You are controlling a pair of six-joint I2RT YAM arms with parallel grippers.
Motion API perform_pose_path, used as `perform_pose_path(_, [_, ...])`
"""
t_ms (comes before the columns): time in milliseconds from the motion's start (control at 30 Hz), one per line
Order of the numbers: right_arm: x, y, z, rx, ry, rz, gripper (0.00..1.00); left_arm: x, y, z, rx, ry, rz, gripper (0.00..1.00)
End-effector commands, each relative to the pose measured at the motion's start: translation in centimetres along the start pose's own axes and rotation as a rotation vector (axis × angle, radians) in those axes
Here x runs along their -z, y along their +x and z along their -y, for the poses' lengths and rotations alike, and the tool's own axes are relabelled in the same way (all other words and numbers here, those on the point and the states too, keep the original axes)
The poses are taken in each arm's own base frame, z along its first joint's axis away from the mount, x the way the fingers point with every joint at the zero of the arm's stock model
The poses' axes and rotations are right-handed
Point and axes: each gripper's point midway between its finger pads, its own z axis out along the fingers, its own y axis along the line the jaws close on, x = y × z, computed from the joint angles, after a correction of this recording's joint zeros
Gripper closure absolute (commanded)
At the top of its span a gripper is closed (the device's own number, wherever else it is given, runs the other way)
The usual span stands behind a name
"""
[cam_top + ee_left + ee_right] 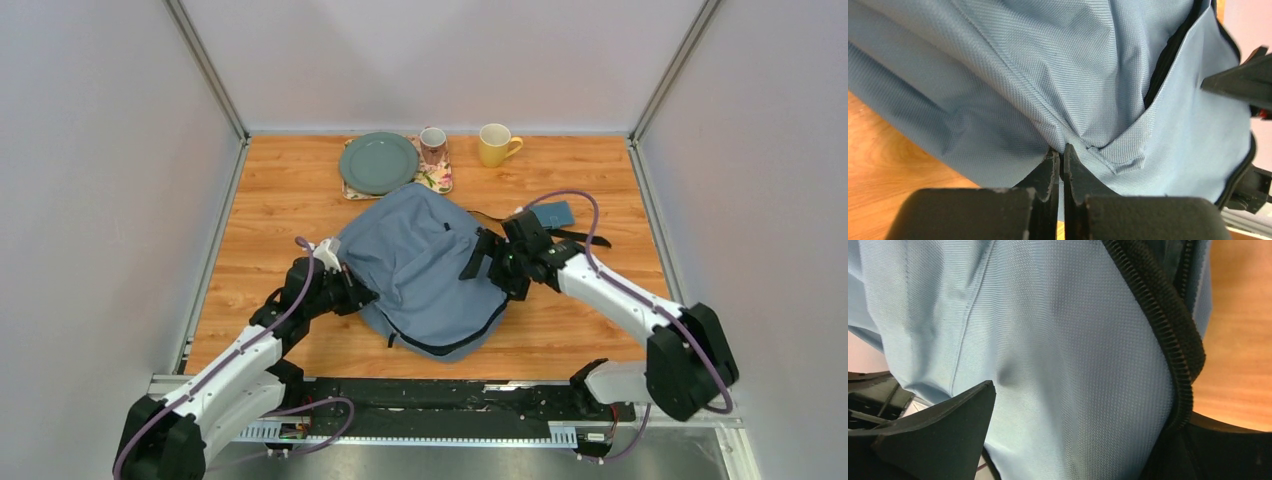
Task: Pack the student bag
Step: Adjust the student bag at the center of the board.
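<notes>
Wooden table (280, 200) with white walls (440, 60) on three sides.

1. The student bag (420, 260) lies flat at the middle of the table, between the two arms. It is grey-blue fabric with black zipper trim along its near edge. A black strap (590, 238) trails from its far-right corner.

2. The left gripper (352, 293) is at the bag's left edge. In the left wrist view its jaws are together, pinching a fold of the bag's fabric (998, 90) beside a stitched seam. That fold is drawn up off the wood below.

3. The right gripper (490, 262) is at the bag's right edge. In the right wrist view its jaws stand wide apart. One finger (948, 430) shows at the lower left. The bag's cloth and the black zipper (1168, 325) fill the space between the jaws. Whether the pads bear on the cloth cannot be told.

4. A small teal case (555, 213) lies on the table just beyond the right gripper, to the right of the bag. It is partly hidden by the arm.

5. A green plate (378, 162) sits at the far edge on a floral mat (435, 180), just beyond the bag's far end. A floral mug (432, 143) stands at the mat's far-right corner. A yellow mug (494, 144) stands on the wood to its right, handle pointing right.
</notes>
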Motion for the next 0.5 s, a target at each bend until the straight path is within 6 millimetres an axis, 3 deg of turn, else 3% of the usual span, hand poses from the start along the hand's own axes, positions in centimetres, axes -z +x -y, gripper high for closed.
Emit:
perform_pose_path(0, [0.3,-4.0,-6.5,0.162,-0.118,0.029,0.0,0.4,0.0,-0.4,0.042,-0.017,0.03,0.9])
perform_pose_path(67, [0.3,-6.0,-6.9,0.215,-0.063,0.082,0.0,0.6,-0.1,0.1,0.021,-0.01,0.013,0.74])
perform_pose_path(133, [0.9,-6.5,-5.0,0.226,0.052,0.101,0.0,0.7,-0.2,0.7,0.012,0.008,0.006,0.64])
perform_pose_path(167, [1.8,-8.0,-4.0,0.247,0.119,0.179,0.0,0.7,-0.1,0.6,0.007,0.004,0.003,0.52])
perform_pose_path(233, [3.2,-8.2,-1.9,0.257,0.213,0.219,0.0,0.8,-0.3,0.6,0.007,0.006,0.007,0.39])
perform_pose_path(267, [4.9,-9.1,-1.1,0.267,0.253,0.293,0.0,0.8,-0.3,0.9,0.005,0.018,0.007,0.31])
perform_pose_path(400, [9.3,-8.5,1.8,0.264,0.323,0.37,0.0,0.9,0.1,2.0,0.023,0.071,-0.019,0.23])
perform_pose_path(467, [11.3,-7.5,1.3,0.256,0.236,0.398,0.0,1.0,0.3,1.9,0.03,0.063,-0.032,0.21])
